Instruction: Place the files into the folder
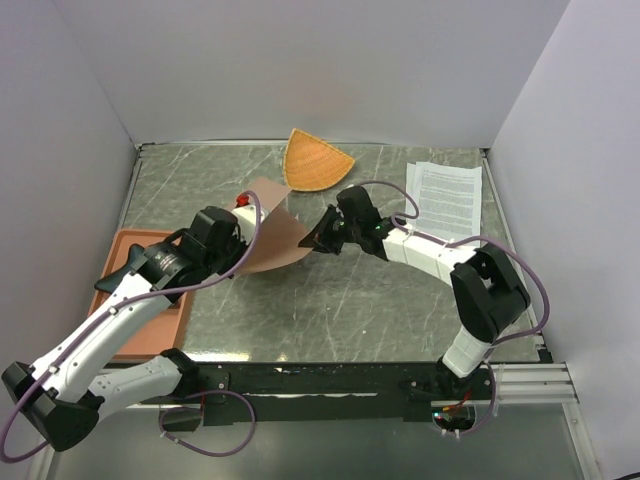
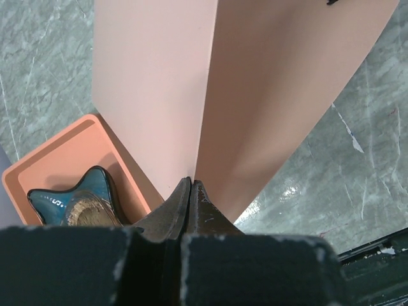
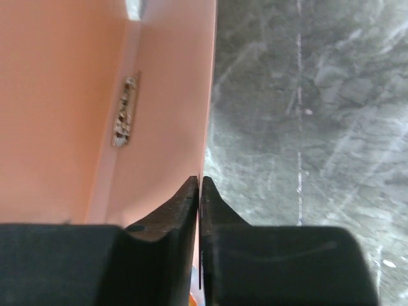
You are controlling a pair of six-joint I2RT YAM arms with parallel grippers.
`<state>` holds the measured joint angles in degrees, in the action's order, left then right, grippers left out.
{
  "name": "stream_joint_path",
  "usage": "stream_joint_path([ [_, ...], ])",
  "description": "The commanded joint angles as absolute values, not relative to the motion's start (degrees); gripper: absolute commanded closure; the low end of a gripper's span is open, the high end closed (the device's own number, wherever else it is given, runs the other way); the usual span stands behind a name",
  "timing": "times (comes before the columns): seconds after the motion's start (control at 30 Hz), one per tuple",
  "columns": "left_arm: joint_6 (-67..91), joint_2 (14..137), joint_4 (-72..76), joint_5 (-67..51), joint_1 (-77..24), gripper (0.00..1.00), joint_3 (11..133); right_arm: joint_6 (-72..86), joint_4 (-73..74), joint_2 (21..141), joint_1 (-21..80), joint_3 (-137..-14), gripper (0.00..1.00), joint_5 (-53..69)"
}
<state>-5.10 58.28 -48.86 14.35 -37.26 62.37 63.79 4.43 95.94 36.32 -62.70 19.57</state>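
The reddish-brown folder (image 1: pixel 275 235) is held up off the table, partly open, between both arms. My left gripper (image 1: pixel 243 255) is shut on its near left edge; in the left wrist view the jaws (image 2: pixel 192 182) pinch the folder (image 2: pixel 255 95) at a flap's free edge. My right gripper (image 1: pixel 318 238) is shut on the right flap's edge. In the right wrist view the thin card runs between the jaws (image 3: pixel 199 180), and the inside of the folder (image 3: pixel 159 95) shows its metal clip (image 3: pixel 125 111). The files (image 1: pixel 447 195), white printed sheets, lie flat at the back right.
An orange fan-shaped dish (image 1: pixel 315 160) sits at the back centre. A salmon rimmed tray (image 1: pixel 120 240) lies at the left under my left arm, with a blue star-shaped object (image 2: pixel 76 201) in it. A small red thing (image 1: pixel 243 200) shows behind the folder.
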Motion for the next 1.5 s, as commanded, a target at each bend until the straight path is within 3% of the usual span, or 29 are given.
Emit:
stream_joint_path([
  [0.0, -3.52, 54.58, -45.79, 13.44, -37.09, 0.99, 61.88, 62.58, 3.16, 91.43, 37.18, -62.41, 1.0, 16.8],
  [0.17, -2.02, 52.21, -45.26, 13.36, -36.21, 0.99, 59.77, 55.56, 12.81, 81.06, 38.66, -60.91, 1.0, 4.52],
  [0.3, -1.84, 50.81, -45.44, 13.36, -34.9, 0.83, 59.59, 47.93, 18.97, 69.9, 40.78, -61.26, 1.0, -2.0],
  [0.33, -2.02, 50.54, -45.7, 12.75, -34.72, 0.77, 59.68, 46.94, 20.55, 68.57, 41.3, -61.87, 1.0, -3.07],
  [0.37, -2.11, 49.75, -45.79, 12.74, -34.54, 0.63, 59.59, 45.89, 22.65, 67.34, 41.83, -62.83, 1.0, -3.95],
  [0.4, -2.02, 49.49, -45.79, 12.92, -34.11, 0.4, 59.85, 44.14, 23.63, 65.5, 42.79, -63.28, 1.0, -3.87],
  [0.47, -2.02, 48.61, -45.79, 13.01, -33.58, 0.34, 59.68, 42.37, 26.79, 64.52, 44.03, -66.51, 1.0, -4.48],
  [0.53, -2.02, 48.25, -45.88, 13.62, -33.05, 0.03, 59.5, 39.21, 32.42, 64.42, 46.48, -69.51, 1.0, -7.46],
  [0.8, -4.3, 43.16, -45.79, 18.71, -31.55, 0.04, 56.08, 36.02, 43.68, 64.78, 52.03, -76.73, 1.0, -16.34],
  [1.1, -6.94, 43.41, -44.3, 17.59, -31.46, 0.04, 56.42, 54.37, 45.17, 52.75, 55.19, -57.68, 1.0, -23.9],
  [1.27, -8.7, 47.28, -43.42, 14.59, -31.46, 0.04, 60.37, 74.39, 58.14, 45.27, 55.2, -46.77, 1.0, -28.29],
  [1.37, -9.75, 50.0, -42.54, 12.4, -31.46, 0.04, 62.3, 78.38, 61.78, 45.96, 55.28, -44.91, 1.0, -27.6],
  [1.4, -10.1, 50.79, -42.28, 12.04, -31.46, 0.04, 62.75, 78.92, 63.53, 46.84, 55.28, -44.83, 0.96, -26.73],
  [1.43, -10.02, 52.28, -42.1, 11.78, -31.46, 0.04, 63.1, 79.1, 64.15, 47.72, 55.2, -45.0, 0.86, -26.46],
  [1.47, -10.19, 53.08, -41.93, 10.73, -31.46, 0.04, 63.8, 78.49, 64.51, 49.81, 55.2, -45.26, 0.62, -26.19],
])
